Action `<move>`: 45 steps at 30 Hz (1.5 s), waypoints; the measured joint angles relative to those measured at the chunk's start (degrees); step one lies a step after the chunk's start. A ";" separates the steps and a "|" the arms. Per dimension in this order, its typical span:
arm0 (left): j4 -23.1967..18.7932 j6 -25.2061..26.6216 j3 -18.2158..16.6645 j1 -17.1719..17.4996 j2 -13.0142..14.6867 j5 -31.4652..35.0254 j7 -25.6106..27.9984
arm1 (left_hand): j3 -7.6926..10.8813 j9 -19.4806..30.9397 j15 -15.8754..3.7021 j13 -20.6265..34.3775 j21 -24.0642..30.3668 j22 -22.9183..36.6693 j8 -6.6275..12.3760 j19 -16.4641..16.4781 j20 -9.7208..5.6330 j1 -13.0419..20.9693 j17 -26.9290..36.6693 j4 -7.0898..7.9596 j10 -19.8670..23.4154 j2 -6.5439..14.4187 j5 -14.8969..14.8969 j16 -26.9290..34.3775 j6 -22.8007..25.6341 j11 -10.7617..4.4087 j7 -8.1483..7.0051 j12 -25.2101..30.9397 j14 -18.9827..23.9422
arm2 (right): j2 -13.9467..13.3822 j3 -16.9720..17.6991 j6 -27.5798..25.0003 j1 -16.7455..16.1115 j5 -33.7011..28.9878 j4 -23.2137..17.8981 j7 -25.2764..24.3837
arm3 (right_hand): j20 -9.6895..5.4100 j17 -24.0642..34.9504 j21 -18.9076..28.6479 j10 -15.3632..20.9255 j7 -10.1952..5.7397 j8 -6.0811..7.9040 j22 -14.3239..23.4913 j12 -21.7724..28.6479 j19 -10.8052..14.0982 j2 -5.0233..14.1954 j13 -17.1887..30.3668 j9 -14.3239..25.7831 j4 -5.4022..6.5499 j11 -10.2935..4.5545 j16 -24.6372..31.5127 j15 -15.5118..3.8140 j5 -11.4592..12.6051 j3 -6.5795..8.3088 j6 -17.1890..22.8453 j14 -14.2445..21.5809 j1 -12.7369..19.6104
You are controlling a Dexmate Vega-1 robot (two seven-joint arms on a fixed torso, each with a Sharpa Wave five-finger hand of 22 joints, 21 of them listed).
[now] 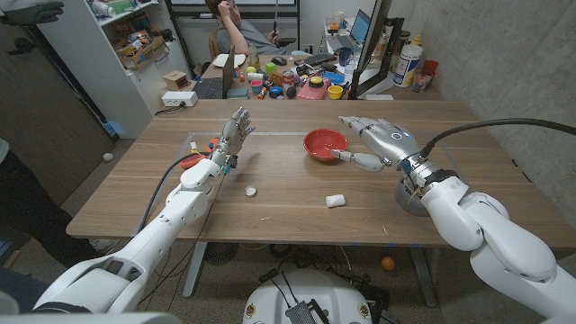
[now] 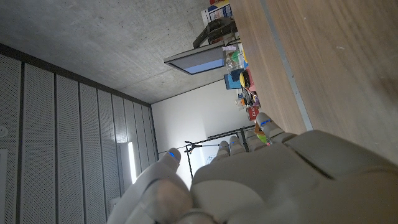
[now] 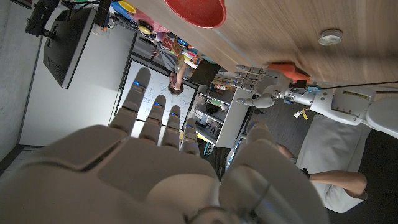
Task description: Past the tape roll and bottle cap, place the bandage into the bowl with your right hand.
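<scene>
The right hand (image 1: 376,137) hovers beside the red bowl (image 1: 324,143), fingers spread and holding nothing. The bandage (image 1: 336,201), a small white roll, lies on the desk (image 1: 288,216) nearer the robot, apart from the bowl; the cap (image 1: 251,190) lies to its left. So the pick is not yet made: the hand must reach to the bandage and close on it. The left hand (image 1: 229,139) stands released.

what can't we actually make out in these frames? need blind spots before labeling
- Tape roll: head view, mostly hidden behind the right forearm; only a grey edge shows.
- Bandage: head view, a small white lump; too small to confirm what it is.
- Bottle cap: head view, tiny; no detail.
- Orange thing near the left hand: partly covered by the left wrist.
- Bowl: right wrist view, cut off by the picture's edge.
</scene>
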 measured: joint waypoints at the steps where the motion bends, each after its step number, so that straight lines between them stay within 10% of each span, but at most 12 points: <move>1: -0.01 0.02 0.03 0.00 0.00 0.01 0.00 | 0.00 0.00 0.00 0.00 0.00 0.00 0.00 0.00 0.00 0.00 0.00 0.00 0.00 0.00 0.00 0.00 0.00 0.00 0.00 0.00 0.00 | -0.01 -0.05 -0.29 0.00 -0.18 0.01 0.37 | 0.17 0.00 -0.01 0.00 0.00 0.00 0.00 0.00 0.23 0.14 0.00 0.00 -0.07 0.00 0.00 -0.10 0.00 0.07 0.00 0.10 0.14; 23: 1.32 0.23 0.48 -0.93 -0.44 0.32 -0.38 | 0.00 0.00 0.00 0.00 0.00 0.00 0.00 0.00 0.00 0.00 0.00 0.00 0.00 0.00 0.00 0.00 0.00 0.00 0.00 0.00 0.00 | -0.88 -5.93 -3.07 2.36 -2.79 2.10 5.13 | -0.55 0.01 -2.33 -1.93 0.69 -0.23 0.01 0.00 1.96 -1.94 0.00 0.00 -3.55 -1.34 -0.22 -1.56 1.41 0.39 -2.80 -0.56 6.52; 45: 2.14 0.14 0.64 -1.84 -0.79 0.87 -0.92 | 0.00 0.00 0.00 0.00 -0.39 0.00 0.00 0.00 0.00 0.00 0.00 0.00 0.00 0.00 0.00 0.00 0.00 0.00 0.00 0.00 0.00 | -1.26 -10.39 -2.67 5.17 -5.81 5.45 6.65 | -1.34 0.02 -3.78 -2.65 0.30 0.04 0.02 0.00 3.78 -1.94 0.00 0.00 -4.25 -2.06 -0.22 -3.09 2.38 1.10 -3.79 -0.22 12.18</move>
